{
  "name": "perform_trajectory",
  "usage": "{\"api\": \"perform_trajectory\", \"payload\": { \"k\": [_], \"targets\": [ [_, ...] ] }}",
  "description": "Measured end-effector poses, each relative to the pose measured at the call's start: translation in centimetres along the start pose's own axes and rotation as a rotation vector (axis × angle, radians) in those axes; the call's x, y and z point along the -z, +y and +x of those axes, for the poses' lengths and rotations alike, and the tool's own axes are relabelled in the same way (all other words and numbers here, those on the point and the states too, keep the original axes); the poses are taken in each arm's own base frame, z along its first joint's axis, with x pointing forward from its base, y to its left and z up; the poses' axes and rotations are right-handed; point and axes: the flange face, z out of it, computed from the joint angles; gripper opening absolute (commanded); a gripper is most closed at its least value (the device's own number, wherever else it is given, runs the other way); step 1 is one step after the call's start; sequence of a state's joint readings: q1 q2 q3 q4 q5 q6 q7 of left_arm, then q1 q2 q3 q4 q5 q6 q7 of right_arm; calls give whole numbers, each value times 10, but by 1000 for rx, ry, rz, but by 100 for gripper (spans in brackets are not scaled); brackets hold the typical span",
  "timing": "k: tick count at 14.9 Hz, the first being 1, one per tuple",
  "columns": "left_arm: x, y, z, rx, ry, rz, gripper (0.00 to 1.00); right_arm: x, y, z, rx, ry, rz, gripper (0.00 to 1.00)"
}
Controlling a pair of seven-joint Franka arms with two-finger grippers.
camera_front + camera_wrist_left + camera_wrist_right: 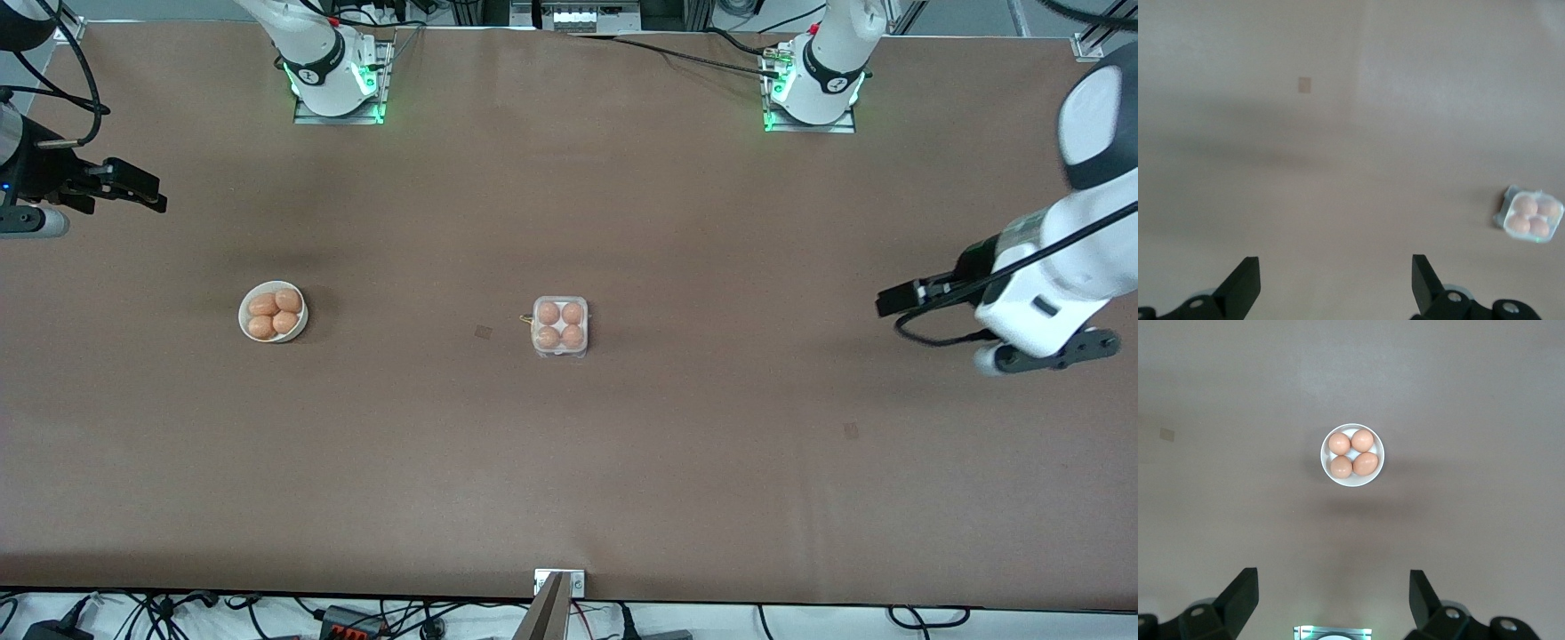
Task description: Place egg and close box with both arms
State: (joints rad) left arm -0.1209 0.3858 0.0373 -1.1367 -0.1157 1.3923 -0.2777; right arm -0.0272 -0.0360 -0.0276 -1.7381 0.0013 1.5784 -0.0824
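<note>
The box [560,326] is a small white carton in the middle of the table, with a brown egg [548,313] in every cell. Its clear lid looks to be down over them. The box also shows in the left wrist view [1531,217]. My left gripper [891,300] hangs open and empty above the table toward the left arm's end, well apart from the box; its own view shows it [1333,283] over bare table. My right gripper [142,191] hangs open and empty toward the right arm's end; its own view shows it [1333,597] too.
A round white bowl [244,313] with several brown eggs stands toward the right arm's end, and it shows in the right wrist view [1326,461]. A small dark mark [483,332] lies beside the box. A metal bracket [558,582] sits at the table's front edge.
</note>
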Motion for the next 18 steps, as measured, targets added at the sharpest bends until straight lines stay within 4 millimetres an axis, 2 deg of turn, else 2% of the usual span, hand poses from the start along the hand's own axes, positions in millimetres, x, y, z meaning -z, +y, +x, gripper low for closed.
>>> {"api": "perform_trajectory", "payload": {
  "k": [2,4,7,10,14,18],
  "targets": [
    [18,-13,-12,-23,-5,-2,100,0,0,0,0,0,0,100],
    [20,-19,-22,-23,-31,4,100,0,0,0,0,0,0,100],
    [3,-23,-27,-18,-27,-1,100,0,0,0,0,0,0,100],
    [-17,-34,-51,-10,-50,-1,100,0,0,0,0,0,0,100],
    [-16,-48,-78,-17,-35,31,100,0,0,0,0,0,0,100],
    [-16,-43,-83,-68,-14,46,100,0,0,0,0,0,0,100]
  ]
}}
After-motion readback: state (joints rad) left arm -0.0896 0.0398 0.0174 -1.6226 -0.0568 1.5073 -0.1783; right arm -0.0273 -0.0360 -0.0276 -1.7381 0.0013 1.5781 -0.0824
